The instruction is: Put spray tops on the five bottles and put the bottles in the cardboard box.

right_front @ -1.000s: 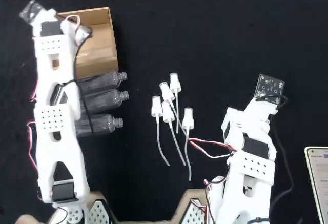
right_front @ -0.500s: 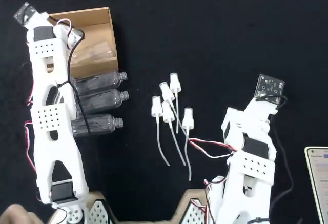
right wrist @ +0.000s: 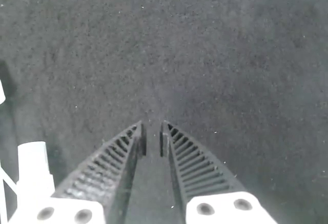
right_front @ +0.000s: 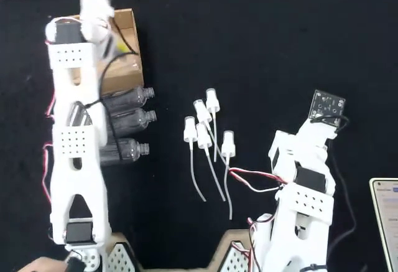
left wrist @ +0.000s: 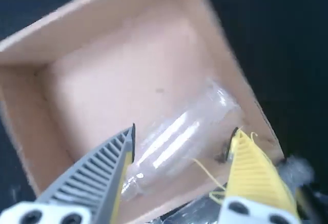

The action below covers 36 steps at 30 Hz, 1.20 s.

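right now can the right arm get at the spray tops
Probably yes. The nearest of the spray tops lies just beside the right tool, with only black table between them. The tool is only slightly open, so it would have to open wider first.

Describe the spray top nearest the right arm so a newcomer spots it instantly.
On the black table, five white spray tops lie in the middle, between the clear bottles and the right arm. Yours is the spray top closest to that arm, slightly apart from the other four, which bunch together toward the bottles.
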{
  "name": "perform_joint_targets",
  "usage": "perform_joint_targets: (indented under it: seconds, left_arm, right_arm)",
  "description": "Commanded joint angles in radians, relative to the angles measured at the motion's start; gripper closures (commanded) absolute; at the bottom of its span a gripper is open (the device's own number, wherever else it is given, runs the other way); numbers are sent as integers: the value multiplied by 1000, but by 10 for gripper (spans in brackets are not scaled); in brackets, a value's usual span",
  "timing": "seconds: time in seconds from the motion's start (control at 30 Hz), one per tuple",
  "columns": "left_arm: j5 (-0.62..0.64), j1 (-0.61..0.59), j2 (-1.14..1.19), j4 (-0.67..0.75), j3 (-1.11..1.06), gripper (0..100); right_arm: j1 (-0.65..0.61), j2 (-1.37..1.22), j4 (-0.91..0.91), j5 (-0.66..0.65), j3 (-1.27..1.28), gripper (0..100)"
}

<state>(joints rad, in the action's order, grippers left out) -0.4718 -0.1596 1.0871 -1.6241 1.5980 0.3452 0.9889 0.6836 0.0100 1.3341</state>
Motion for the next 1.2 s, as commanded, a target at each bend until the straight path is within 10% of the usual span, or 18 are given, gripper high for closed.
perform_joint_targets:
  seconds: [0.0, 0.93, 1.17]
  left_arm:
    - [-132, 28, -49, -11, -7, 708]
    - [-384, -35, -48, 163, -271, 714]
    - [-384, -27, -23, 172, -262, 915]
  right_arm:
    - [-3, 22, -37, -2, -4, 938]
    - [-3, 22, -37, -3, 7, 938]
    - [-3, 22, -37, -3, 7, 938]
